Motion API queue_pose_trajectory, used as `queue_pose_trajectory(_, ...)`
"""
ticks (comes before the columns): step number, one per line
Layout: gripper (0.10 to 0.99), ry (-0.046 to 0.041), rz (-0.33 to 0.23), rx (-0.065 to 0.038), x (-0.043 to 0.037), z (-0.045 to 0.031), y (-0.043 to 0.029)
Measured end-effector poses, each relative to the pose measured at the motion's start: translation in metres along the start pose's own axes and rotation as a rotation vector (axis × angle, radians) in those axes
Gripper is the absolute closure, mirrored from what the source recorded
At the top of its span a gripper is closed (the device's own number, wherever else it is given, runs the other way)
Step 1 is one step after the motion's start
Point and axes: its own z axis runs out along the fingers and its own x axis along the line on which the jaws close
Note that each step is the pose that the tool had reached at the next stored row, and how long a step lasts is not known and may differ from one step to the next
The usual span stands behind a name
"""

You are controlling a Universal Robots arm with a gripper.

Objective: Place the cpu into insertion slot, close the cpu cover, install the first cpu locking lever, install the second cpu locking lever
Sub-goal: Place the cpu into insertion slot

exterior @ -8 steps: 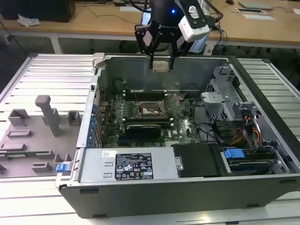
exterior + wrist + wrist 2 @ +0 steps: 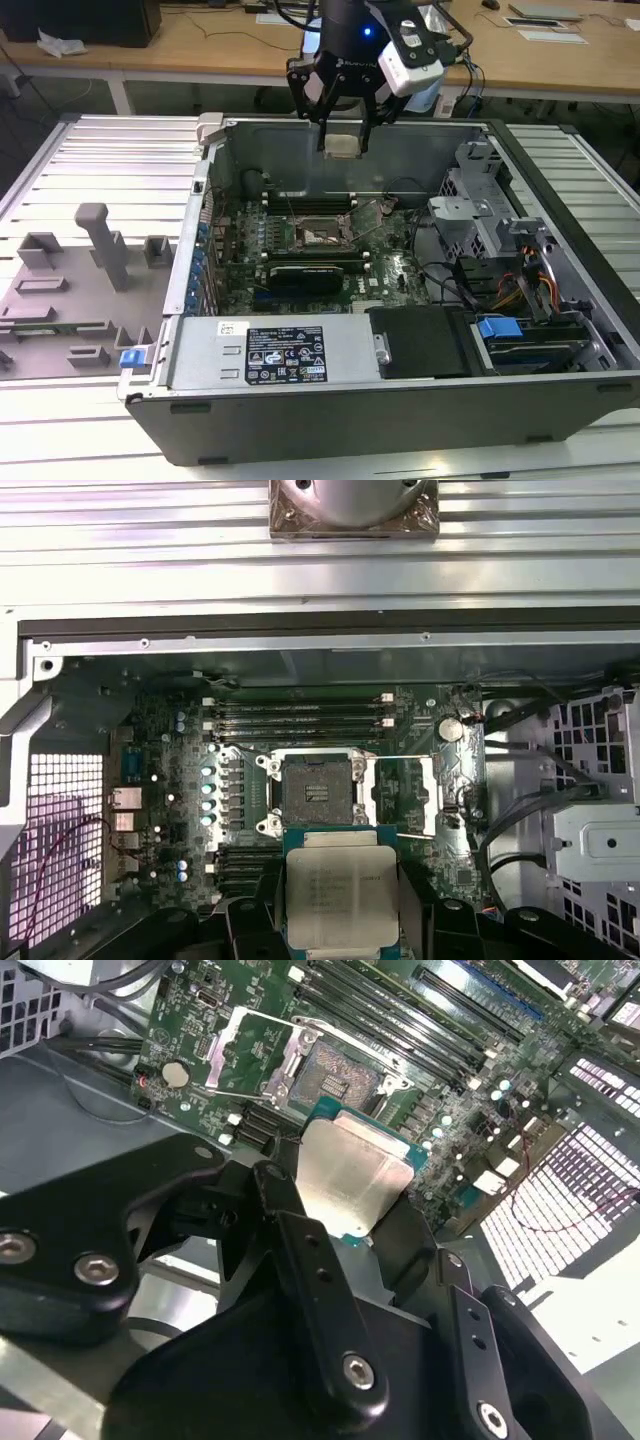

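My gripper (image 2: 343,128) hangs above the inside of the open computer case (image 2: 400,420), shut on the cpu (image 2: 343,146). The cpu (image 2: 350,1175) is a square chip with a pale silver top, clamped by its edges between the black fingers (image 2: 287,1210). Well below it on the green motherboard lies the insertion slot (image 2: 322,232), bare and open (image 2: 315,785). The cpu cover (image 2: 250,1052) is swung back beside the slot (image 2: 342,1068), and thin locking levers (image 2: 240,1095) stand loose next to it. In the first wrist view the cpu (image 2: 340,895) sits just short of the slot.
Memory slots (image 2: 300,715) run along one side of the slot and an expansion card (image 2: 312,270) along the other. A power supply (image 2: 290,350), drive cage (image 2: 470,215) and cables (image 2: 520,280) fill the case. A grey fixture plate (image 2: 90,260) with holders lies at the exterior view's left.
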Motion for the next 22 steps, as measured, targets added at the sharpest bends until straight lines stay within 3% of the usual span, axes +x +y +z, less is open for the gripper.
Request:
queue_pose_trajectory(8,0.545,-0.0007,-0.009,0.000,0.0003,0.0196,0.0005)
queue_pose_trajectory(11,0.545,-0.0009,-0.009,0.000,0.0000,0.0343,-0.0008)
queue_pose_trajectory(17,0.545,-0.0128,-0.009,0.000,-0.0002,0.0470,-0.0020)
queue_pose_trajectory(22,0.545,-0.0225,0.100,-0.001,-0.0004,0.0587,-0.0030)
